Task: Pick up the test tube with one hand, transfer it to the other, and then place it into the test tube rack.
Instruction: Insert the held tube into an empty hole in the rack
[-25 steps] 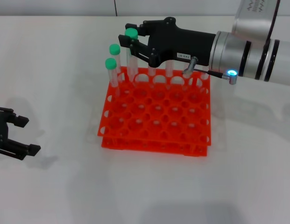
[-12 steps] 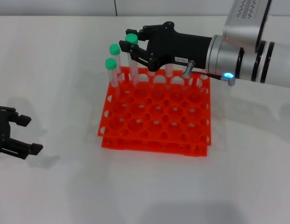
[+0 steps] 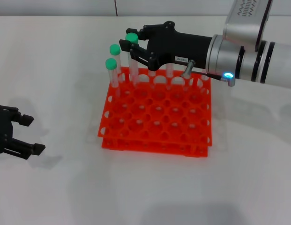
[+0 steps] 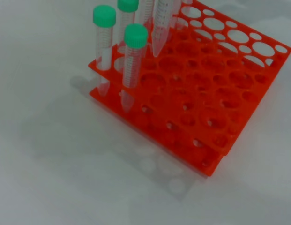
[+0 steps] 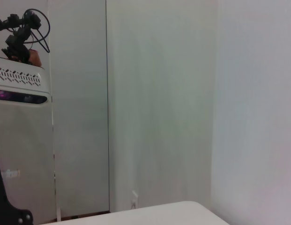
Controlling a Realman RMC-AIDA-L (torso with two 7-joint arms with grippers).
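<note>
Right gripper [image 3: 131, 47] was clamped on the test tube [image 3: 133, 58] just under its green cap, its lower end hanging just above the test tube rack [image 3: 154, 136]; its tip was in view. Left gripper [image 3: 30, 136], fingers apart, sat partly cut off, well apart from the rack.

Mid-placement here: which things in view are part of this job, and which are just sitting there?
In the job:
- test tube, held over the rack's far-left corner
- right gripper, shut on it
- test tube rack
- left gripper, open, parked at the table's left

Just there:
- other green-capped tubes, already racked
- white table
</note>
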